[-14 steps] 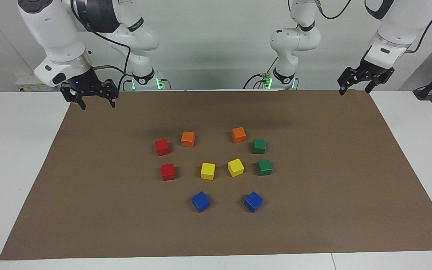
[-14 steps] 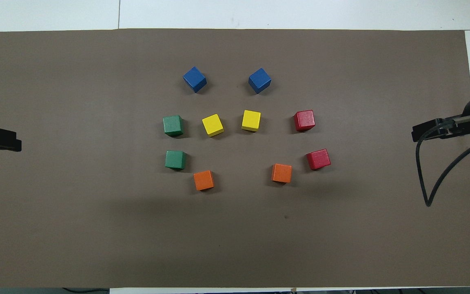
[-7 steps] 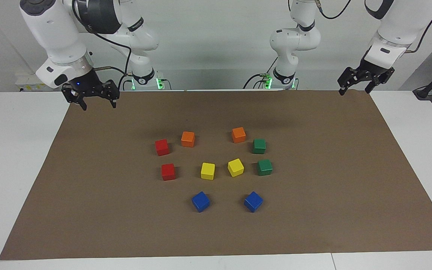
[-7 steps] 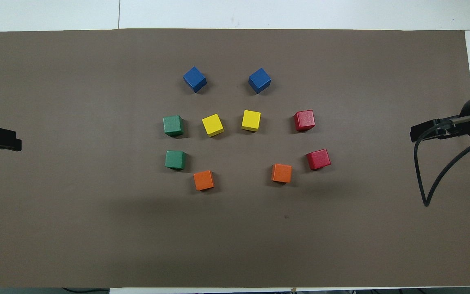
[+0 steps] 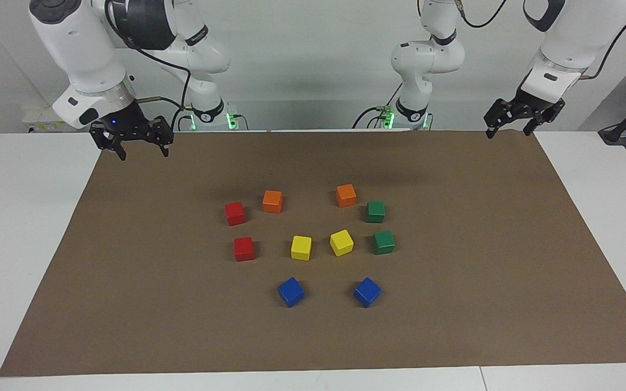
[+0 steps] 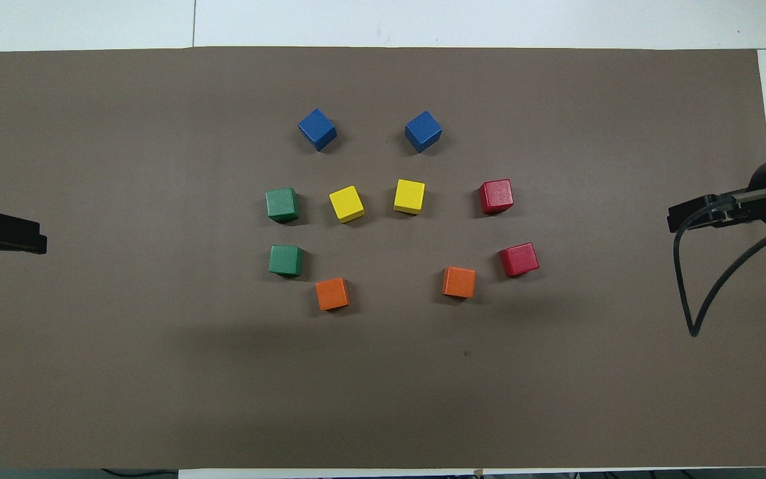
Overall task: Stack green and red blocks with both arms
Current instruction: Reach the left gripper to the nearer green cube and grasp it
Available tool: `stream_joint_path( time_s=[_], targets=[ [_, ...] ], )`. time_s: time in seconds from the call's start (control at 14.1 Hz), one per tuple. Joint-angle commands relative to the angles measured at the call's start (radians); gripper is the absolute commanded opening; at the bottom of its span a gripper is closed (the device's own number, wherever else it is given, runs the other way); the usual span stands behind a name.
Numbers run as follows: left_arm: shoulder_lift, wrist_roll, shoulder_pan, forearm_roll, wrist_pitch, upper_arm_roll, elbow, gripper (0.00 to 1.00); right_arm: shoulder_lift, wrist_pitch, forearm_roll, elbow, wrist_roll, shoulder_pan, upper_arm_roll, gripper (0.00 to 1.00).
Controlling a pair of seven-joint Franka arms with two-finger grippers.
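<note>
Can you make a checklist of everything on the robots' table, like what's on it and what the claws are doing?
Surface: brown mat covering a white table; flat.
Job's things: two red blocks toward the right arm's end, two green blocks toward the left arm's end; all single, none stacked.
Clutter: two orange blocks nearest the robots, two yellow blocks in the middle, two blue blocks farthest.
Grippers: left gripper open, empty, over the middle of the mat's side edge; right gripper open, empty, over the middle of the mat's other side edge.
Cables: black cables on both arms, off the mat.
Surroundings: grey wall.
</note>
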State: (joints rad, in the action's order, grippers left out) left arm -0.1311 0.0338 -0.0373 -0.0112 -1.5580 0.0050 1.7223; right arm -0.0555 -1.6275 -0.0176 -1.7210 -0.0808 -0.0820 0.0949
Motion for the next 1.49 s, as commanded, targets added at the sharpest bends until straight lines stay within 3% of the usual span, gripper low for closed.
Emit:
stream_joint_path(
  time_s=[0.0, 0.43, 0.71, 0.93, 1.42],
  targets=[
    [-0.048, 0.053, -0.067, 0.017, -0.086, -0.002, 0.094, 1.00, -0.018, -0.023, 0.004, -0.025, 0.018, -0.008, 0.006, 1.00],
    [0.031, 0.274, -0.288, 0.020, -0.290, -0.002, 0.192, 1.00, -0.018, -0.032, 0.004, -0.026, 0.015, -0.005, 0.006, 1.00],
    [0.172, 0.348, -0.397, 0.020, -0.425, -0.002, 0.221, 1.00, -0.018, -0.029, 0.007, -0.028, 0.015, -0.005, 0.006, 1.00],
    [0.165, 0.345, -0.403, 0.020, -0.546, -0.002, 0.322, 0.99, -0.036, -0.031, 0.010, -0.063, 0.016, -0.004, 0.006, 1.00],
    [0.217, 0.362, -0.431, 0.049, -0.678, -0.004, 0.398, 0.98, -0.038, -0.026, 0.010, -0.066, 0.015, -0.010, 0.006, 1.00]
  ],
)
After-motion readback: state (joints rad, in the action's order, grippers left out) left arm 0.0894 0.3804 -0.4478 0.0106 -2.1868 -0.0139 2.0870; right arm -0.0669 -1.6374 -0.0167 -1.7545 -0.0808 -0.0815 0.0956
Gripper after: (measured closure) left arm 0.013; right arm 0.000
